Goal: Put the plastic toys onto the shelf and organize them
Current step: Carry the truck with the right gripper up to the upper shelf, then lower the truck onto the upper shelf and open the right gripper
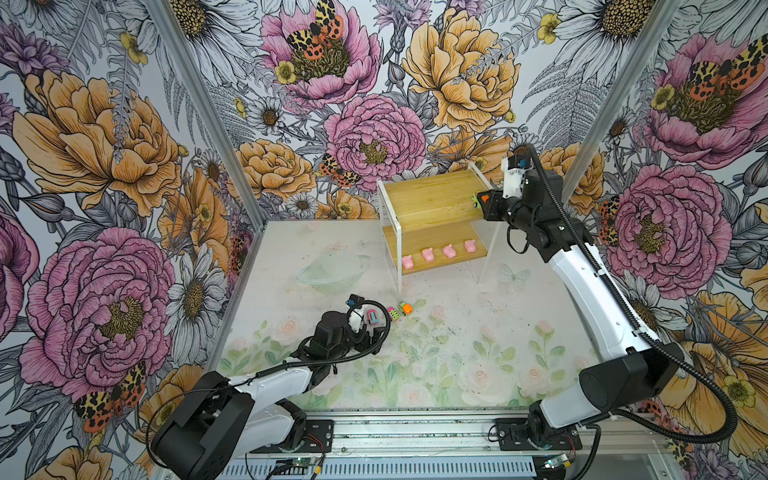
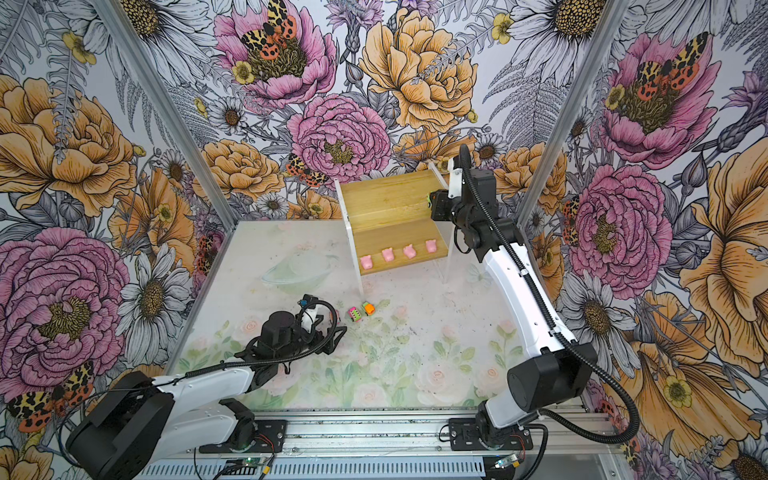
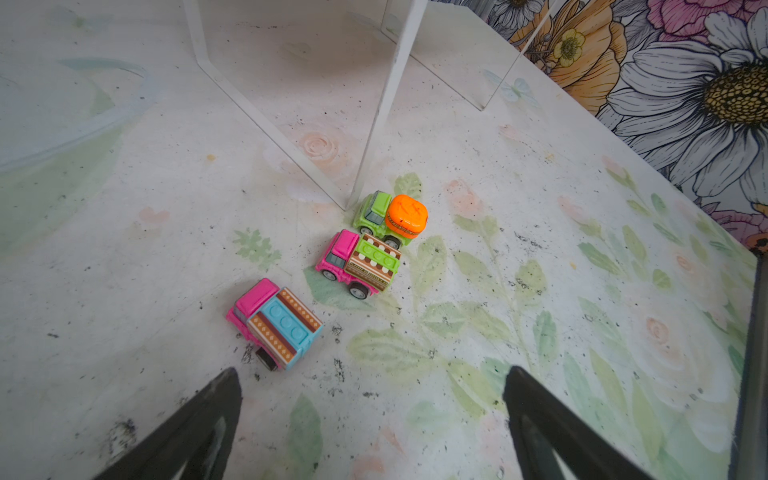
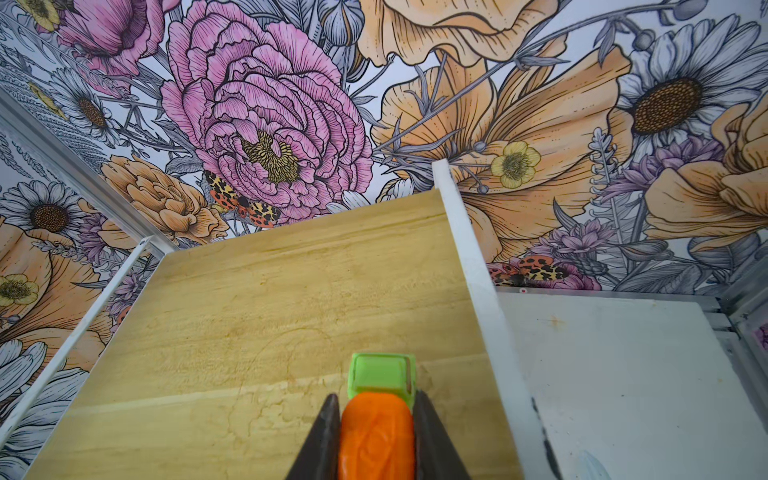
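The shelf (image 1: pixel 428 195) stands at the back of the table, its top board bare in the right wrist view (image 4: pixel 270 311). Several pink pig toys (image 1: pixel 449 251) sit in a row on its lower board. My right gripper (image 4: pixel 376 397) is shut on an orange-and-green car (image 4: pixel 380 436), held just over the top board's right edge (image 1: pixel 478 200). Three cars lie on the table by the shelf's front left leg: a pink one with blue trim (image 3: pixel 274 322), a pink one with green trim (image 3: pixel 359 264) and an orange-and-green one (image 3: pixel 390 218). My left gripper (image 3: pixel 372 374) hangs open just short of the blue-trimmed car.
A pale green shape is printed on the tabletop left of the shelf. The shelf's thin white leg (image 3: pixel 382 104) stands right beside the orange-and-green car on the table. Floral walls close in the back and both sides, and a metal rail (image 1: pixel 415 428) runs along the front.
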Tool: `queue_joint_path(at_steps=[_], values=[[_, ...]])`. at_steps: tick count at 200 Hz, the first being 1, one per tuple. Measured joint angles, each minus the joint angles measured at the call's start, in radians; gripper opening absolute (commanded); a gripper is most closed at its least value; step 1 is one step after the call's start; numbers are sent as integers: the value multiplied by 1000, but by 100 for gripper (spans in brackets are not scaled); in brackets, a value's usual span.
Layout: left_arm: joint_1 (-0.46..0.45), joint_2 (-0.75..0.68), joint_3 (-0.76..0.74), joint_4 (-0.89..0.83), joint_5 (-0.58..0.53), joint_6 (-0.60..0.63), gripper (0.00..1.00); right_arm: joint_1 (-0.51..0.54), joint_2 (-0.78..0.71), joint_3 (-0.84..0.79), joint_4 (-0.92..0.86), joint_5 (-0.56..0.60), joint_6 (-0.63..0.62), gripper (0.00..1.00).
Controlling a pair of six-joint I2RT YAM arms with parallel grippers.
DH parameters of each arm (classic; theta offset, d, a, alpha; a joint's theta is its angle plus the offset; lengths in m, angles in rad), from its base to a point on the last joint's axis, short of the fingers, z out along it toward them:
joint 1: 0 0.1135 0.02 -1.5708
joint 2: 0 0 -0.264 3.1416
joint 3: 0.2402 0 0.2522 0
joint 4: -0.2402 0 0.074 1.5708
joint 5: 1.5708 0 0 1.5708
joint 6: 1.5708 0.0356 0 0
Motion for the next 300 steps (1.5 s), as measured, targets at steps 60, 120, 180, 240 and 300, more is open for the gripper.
queue_joint_path(at_steps=[60,120,180,240,300], values=[[0,0,0,0,0,0,99,-23,16,15,-5,-15,-8,23],[0,0,0,-5,0,0,99,-24,40,15,-15,-26,-27,23],[-2,0,11,-11,-3,0,99,-24,40,15,-15,-26,-31,31],[-2,0,15,-11,-3,0,99,-24,40,15,-23,-37,-35,37],[-2,0,15,-11,-3,0,99,-24,27,14,-23,-50,-53,55]])
